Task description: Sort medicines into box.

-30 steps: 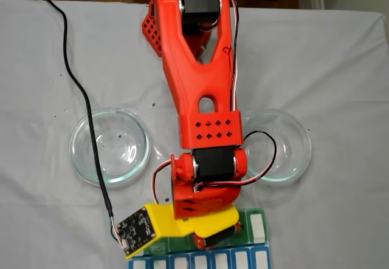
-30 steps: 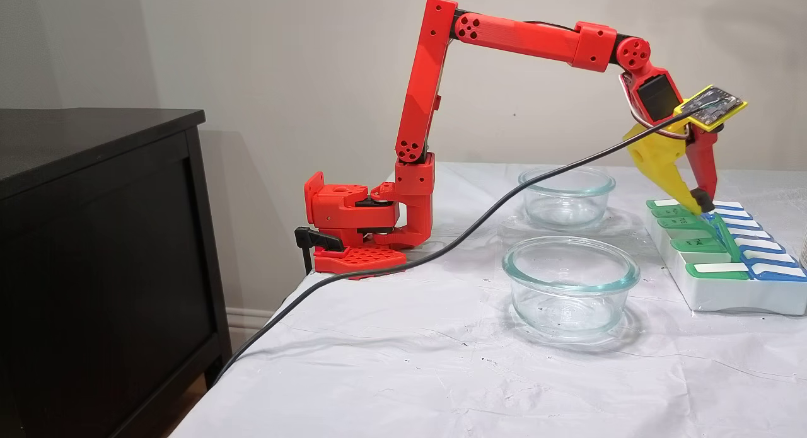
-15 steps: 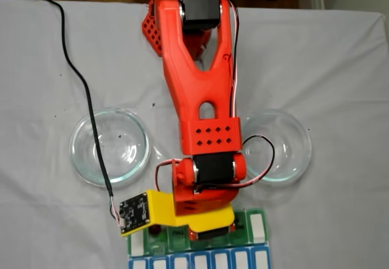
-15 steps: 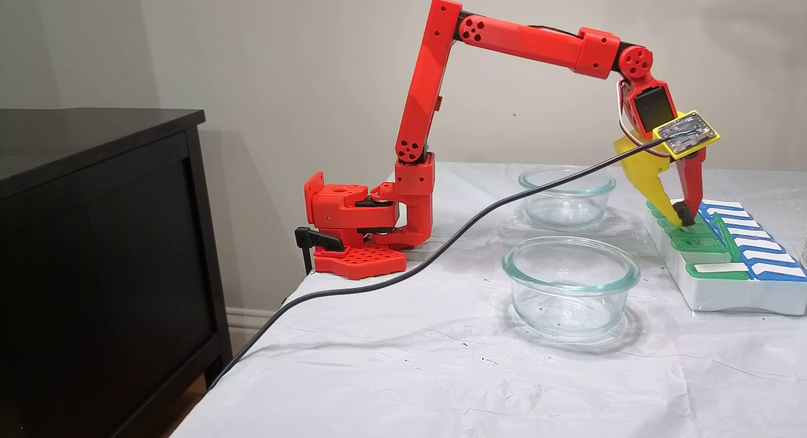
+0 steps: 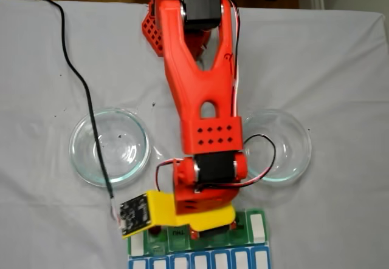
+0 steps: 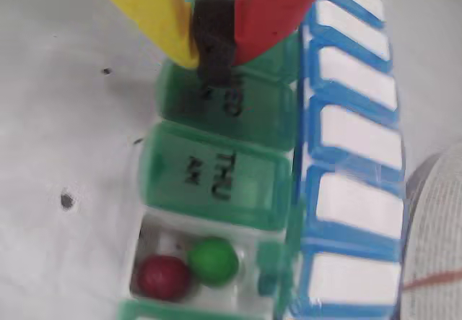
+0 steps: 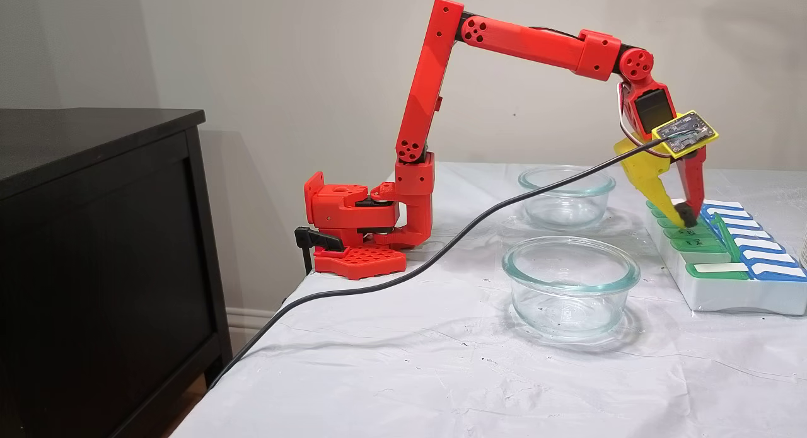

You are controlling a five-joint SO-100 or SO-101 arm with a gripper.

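- at the top centre of the wrist view, your gripper (image 6: 215, 49) has its yellow finger (image 6: 148, 9) and red finger (image 6: 271, 6) pressed together, their dark tips meeting with nothing visible between them.
- those tips sit right over a closed translucent green lid in the pill organizer (image 6: 346, 146); its lettering is blurred, and you cannot tell whether they actually touch it.
- just below in that frame, the next green lid (image 6: 213, 175) reads thu am and is closed.
- lower left of the wrist view, the compartment below it stands open, with a dark red ball (image 6: 163, 277) and a bright green ball (image 6: 214, 261) lying inside, touching or nearly so.
- along the right of that frame runs the blue row of lids with white labels.
- at the right edge of the side fixed view, the pill organizer (image 7: 725, 293) rests on the white tablecloth (image 7: 403, 362), one green lid tilted up, and your gripper (image 7: 686, 222) points down onto the green row.
- to the left of the organizer in that view stand two clear glass dishes, a near one (image 7: 570, 287) and a far one (image 7: 566, 195), apart from each other.
- a black cable (image 7: 403, 271) runs from the yellow camera mount down across the cloth and off the table's left edge in that view.
- at the bottom centre of the top-down fixed view, the red arm (image 5: 200, 99) covers the middle of the organizer (image 5: 258, 228), with one glass dish (image 5: 109, 147) to its left and another (image 5: 292, 144) to its right.
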